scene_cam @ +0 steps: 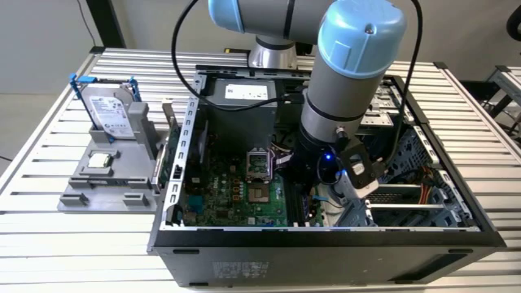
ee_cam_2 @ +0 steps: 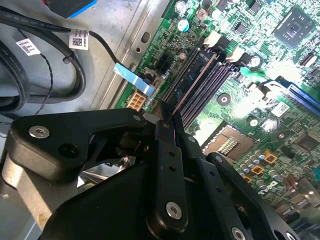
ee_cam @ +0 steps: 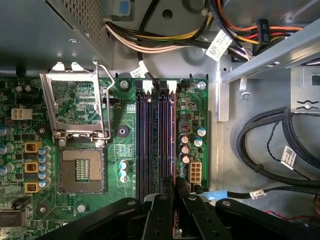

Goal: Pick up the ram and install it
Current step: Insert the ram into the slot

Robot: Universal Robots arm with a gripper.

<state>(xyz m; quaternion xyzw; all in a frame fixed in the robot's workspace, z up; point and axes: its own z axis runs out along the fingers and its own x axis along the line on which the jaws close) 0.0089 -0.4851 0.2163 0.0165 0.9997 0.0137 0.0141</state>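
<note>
The arm (scene_cam: 346, 91) reaches steeply downward, wrist low. Its black tool (ee_cam_2: 167, 127) points down, fingers (ee_cam_2: 164, 150) apparently pressed close together.

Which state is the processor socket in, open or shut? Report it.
Open: the processor socket's metal cover is swung back, leaving the contact field bare.

Looking past the action now: a slatted, pale metal worktop (scene_cam: 49, 244) spreads wide under bright, even light. Up at eleven o'clock, a plain light wall (scene_cam: 41, 36) and a dark upright post (scene_cam: 108, 23). At three o'clock, a second slatted surface (scene_cam: 509, 82).
</note>
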